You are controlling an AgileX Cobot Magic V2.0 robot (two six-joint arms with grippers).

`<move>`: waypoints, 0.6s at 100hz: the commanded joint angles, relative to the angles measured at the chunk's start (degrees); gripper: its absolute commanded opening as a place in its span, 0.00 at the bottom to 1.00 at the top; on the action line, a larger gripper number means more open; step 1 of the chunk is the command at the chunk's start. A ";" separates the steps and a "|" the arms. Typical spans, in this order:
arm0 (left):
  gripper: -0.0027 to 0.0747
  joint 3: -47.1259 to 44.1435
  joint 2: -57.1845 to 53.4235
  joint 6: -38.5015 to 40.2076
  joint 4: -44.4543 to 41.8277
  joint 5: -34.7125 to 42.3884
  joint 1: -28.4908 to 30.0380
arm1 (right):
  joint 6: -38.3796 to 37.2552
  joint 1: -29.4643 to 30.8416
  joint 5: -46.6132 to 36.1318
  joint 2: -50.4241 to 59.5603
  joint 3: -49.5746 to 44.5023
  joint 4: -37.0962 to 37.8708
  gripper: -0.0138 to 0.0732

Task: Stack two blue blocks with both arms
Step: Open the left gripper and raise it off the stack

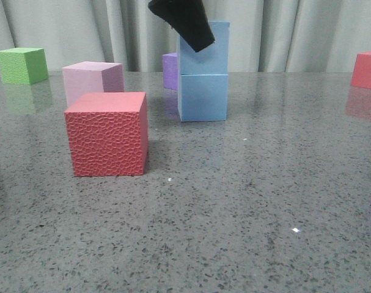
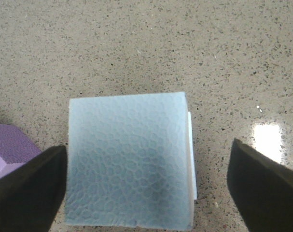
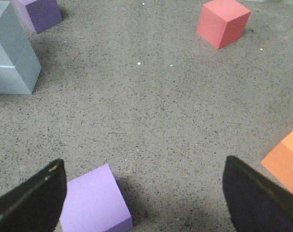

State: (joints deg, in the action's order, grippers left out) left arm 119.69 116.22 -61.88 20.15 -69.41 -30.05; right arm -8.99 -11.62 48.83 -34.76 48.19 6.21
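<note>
The two blue blocks sit stacked near the far edge of the counter, and your left claw hangs wide apart over the top one, so lift it straight up without bumping the stack.

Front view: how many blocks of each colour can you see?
blue blocks: 2
red blocks: 2
green block: 1
pink block: 1
purple blocks: 2
Total: 8
</note>
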 commanded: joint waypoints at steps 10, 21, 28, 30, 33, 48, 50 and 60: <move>0.91 1.78 -3.14 -0.02 2.59 2.47 -0.39 | 0.33 0.39 -4.17 -0.14 1.35 0.91 0.90; 0.91 1.78 -3.24 -0.02 2.59 2.47 -0.39 | 0.33 0.39 -4.17 -0.14 1.35 0.91 0.90; 0.91 1.78 -3.35 -0.02 2.47 2.47 -0.39 | 0.33 0.39 -4.11 -0.14 1.35 0.91 0.90; 0.91 1.95 -3.35 -0.02 2.37 2.47 -0.39 | 0.33 0.39 -4.11 -0.14 1.35 0.91 0.90; 0.91 2.10 -3.45 0.12 2.38 2.35 -0.39 | 0.33 0.39 -4.11 -0.14 1.35 0.91 0.90; 0.91 4.21 -3.57 2.49 2.38 1.77 -0.39 | 0.33 0.39 -4.00 -0.14 1.35 0.91 0.90; 0.91 4.53 -3.57 2.77 2.38 1.61 -0.39 | 0.33 0.39 -4.00 -0.14 1.35 0.91 0.90; 0.91 6.16 -3.81 4.19 2.38 0.53 -0.39 | 0.33 0.39 -4.00 -0.14 1.35 0.91 0.90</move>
State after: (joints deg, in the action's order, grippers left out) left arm 122.85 116.22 -59.62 20.24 -69.65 -30.05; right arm -8.99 -11.62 48.83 -34.76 48.19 6.21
